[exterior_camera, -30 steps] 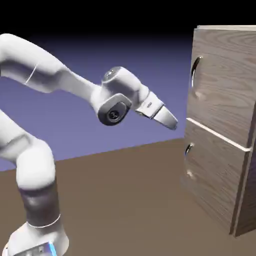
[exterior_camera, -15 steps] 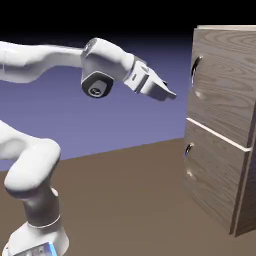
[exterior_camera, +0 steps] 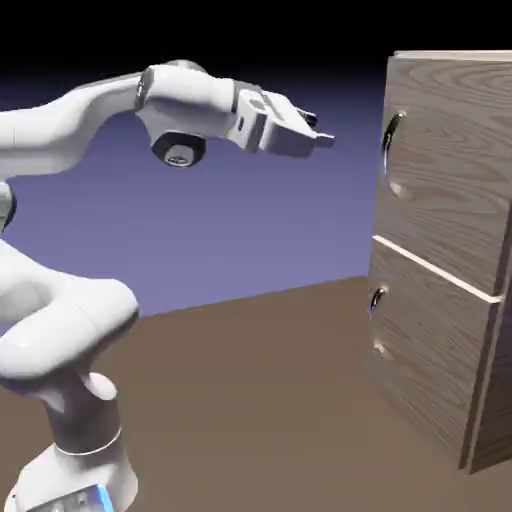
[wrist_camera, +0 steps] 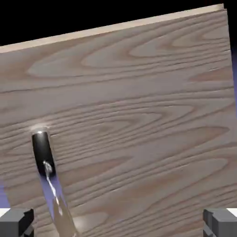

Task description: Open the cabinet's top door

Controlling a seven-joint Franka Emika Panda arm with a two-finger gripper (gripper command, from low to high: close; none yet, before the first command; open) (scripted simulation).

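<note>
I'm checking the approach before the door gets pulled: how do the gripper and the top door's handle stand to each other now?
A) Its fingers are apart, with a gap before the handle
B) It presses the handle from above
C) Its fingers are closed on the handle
A: the gripper shows its fingertips wide apart, and open space separates it from the handle.

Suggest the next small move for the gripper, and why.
Probably shift sideways to centre on the upper handle before advancing: in the hand view it sits well toward the left fingertip, while the open gripper is short of the closed top door.
</note>
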